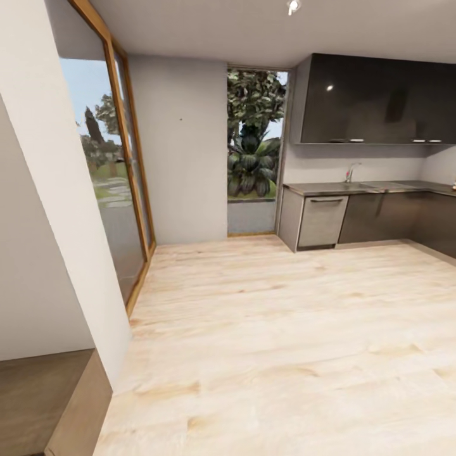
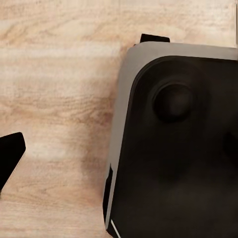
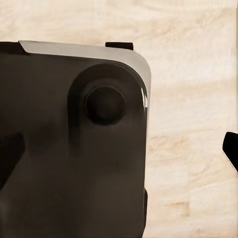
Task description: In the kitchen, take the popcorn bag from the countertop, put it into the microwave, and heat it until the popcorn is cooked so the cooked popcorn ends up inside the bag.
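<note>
**On the way in: jaws idle, popcorn bag not yet sighted**

In the left wrist view a black fingertip [image 2: 10, 156] pokes in from each side of the frame, with nothing between the jaws. The right wrist view likewise shows a dark fingertip [image 3: 231, 148] at each side margin and no load. With two fingers apiece visible, I can tell that either pair of jaws stands wide open. Each wrist camera looks down past the robot's base [image 2: 173, 144], a dark, rounded body with a grey rim, onto the pale wood floor [image 1: 272, 354].

Outward, in the head view, that floor runs ahead to the kitchen. The grey steel bench [image 1: 354, 187] sits at about two o'clock, with a tap [image 1: 350, 172] on it, a steel appliance front with a wide handle [image 1: 322, 220] beneath, and glossy dark wall cabinets [image 1: 380, 100] above. A tall window with plants [image 1: 253, 142] stands at twelve o'clock, a wood-framed glass door [image 1: 120, 183] at ten.

The popcorn bag and microwave are not to be made out on the visible stretch of bench; they probably lie further right.

By the task's wording, I judge the bag light, soft and easily crushed, so a gentle pinch at its upper edge or across its sides should suit, keeping it upright so kernels stay in. The next move is likely to drive toward the bench.
</note>
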Robot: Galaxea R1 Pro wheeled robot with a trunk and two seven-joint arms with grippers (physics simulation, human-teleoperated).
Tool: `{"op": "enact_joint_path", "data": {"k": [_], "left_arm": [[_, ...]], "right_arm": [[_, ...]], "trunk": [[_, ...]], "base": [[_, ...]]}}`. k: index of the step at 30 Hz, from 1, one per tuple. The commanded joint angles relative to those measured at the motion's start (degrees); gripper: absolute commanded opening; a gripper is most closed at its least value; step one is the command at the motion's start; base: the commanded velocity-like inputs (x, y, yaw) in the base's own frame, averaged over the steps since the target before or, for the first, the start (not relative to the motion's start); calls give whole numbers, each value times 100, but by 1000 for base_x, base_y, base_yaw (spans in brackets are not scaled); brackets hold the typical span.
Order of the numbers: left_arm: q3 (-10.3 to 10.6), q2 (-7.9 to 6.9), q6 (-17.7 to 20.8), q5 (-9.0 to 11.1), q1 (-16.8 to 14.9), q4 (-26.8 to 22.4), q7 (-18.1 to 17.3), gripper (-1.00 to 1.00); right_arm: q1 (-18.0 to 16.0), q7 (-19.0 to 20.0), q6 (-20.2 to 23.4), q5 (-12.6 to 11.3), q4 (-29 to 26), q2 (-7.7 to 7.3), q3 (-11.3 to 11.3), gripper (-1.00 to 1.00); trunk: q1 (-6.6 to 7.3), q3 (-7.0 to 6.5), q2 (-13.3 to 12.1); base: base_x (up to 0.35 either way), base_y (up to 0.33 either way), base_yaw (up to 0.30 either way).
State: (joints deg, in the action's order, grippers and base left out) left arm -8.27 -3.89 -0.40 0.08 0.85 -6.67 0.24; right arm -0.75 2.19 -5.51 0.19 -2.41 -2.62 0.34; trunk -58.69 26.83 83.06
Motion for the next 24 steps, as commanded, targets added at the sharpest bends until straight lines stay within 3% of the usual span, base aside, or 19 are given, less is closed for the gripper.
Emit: {"op": "enact_joint_path", "data": {"k": [1,10,24], "left_arm": [[-26,2,-4,1,3,-9,2,100],[-26,2,-4,1,3,-9,2,100],[-23,10,-1,1,3,-9,2,100]], "right_arm": [[-4,19,-20,0,5,-2,1,100],[-4,51,-21,-2,4,-2,-10,100],[-4,54,-21,-2,4,-2,-10,100]], "trunk": [[-3,5,2],[-3,5,2],[-3,5,2]], "base": [[338,0,0],[338,0,-28],[338,0,-271]]}}
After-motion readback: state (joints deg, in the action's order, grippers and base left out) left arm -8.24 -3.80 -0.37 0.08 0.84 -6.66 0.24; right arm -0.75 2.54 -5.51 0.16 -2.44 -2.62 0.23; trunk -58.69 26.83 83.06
